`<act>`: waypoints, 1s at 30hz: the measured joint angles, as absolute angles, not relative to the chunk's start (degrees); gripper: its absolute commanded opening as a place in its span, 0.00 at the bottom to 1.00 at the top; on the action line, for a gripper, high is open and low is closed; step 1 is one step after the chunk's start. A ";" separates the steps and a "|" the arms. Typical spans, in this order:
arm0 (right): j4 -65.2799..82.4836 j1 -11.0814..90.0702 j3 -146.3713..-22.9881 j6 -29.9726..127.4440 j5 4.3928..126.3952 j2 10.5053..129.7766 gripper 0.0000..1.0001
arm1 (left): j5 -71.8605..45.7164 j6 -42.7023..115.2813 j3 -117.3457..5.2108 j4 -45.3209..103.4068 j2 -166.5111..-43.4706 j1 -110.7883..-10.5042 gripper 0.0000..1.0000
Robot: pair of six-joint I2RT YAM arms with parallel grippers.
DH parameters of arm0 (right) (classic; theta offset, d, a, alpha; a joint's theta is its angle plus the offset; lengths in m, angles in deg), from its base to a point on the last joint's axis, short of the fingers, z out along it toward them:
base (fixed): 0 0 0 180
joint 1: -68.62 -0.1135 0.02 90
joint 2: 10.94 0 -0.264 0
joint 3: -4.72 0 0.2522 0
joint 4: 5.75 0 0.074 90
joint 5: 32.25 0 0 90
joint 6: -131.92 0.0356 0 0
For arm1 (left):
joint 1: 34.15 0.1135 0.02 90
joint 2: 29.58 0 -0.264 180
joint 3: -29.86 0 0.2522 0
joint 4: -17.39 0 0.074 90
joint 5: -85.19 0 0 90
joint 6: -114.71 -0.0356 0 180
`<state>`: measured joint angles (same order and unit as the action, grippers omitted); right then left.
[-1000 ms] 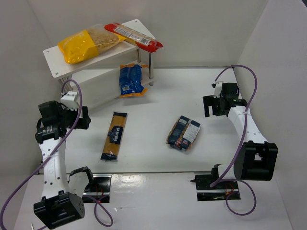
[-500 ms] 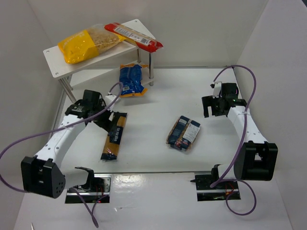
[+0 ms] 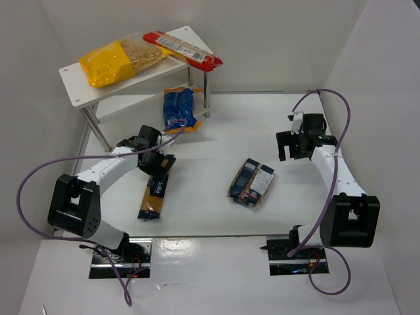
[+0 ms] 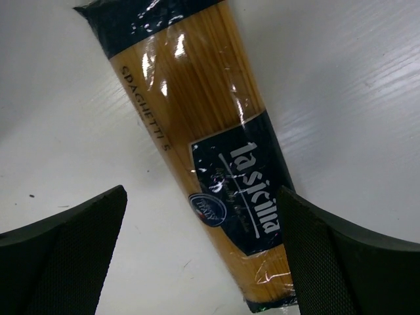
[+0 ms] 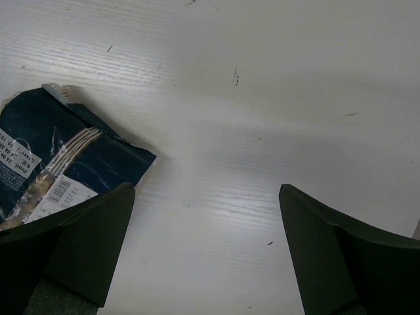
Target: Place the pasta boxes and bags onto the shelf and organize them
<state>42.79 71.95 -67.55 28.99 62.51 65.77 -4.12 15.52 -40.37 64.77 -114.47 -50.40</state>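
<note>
The long blue-and-orange spaghetti packet lies flat left of centre. My left gripper is open just above its far end. In the left wrist view the packet lies between my spread fingers, nearer the right one, ungripped. The dark blue box lies in the middle; its corner shows in the right wrist view. My right gripper is open and empty, right of the box. The yellow-and-clear bag and the long red packet lie on the shelf's top board. The blue bag lies by a shelf leg.
White walls close in the table at the back, left and right. The shelf's thin metal legs stand at its two ends. A purple cable loops off the left arm. The arm bases sit at the near edge.
My left arm has swung from the left wall in toward the centre and come down over the far end of the spaghetti packet. The right arm and all the packets have not moved.
</note>
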 measured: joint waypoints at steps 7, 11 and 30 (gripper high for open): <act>42.79 71.95 -67.55 28.99 62.38 65.77 0.99 | -3.58 16.52 -40.69 63.18 -120.24 -53.17 1.00; 42.81 71.95 -67.55 28.99 62.03 65.77 0.99 | -3.05 17.42 -40.82 63.16 -122.92 -53.94 1.00; 42.77 71.93 -67.55 28.99 61.61 65.68 0.99 | -0.65 19.28 -43.97 62.94 -128.30 -53.79 0.86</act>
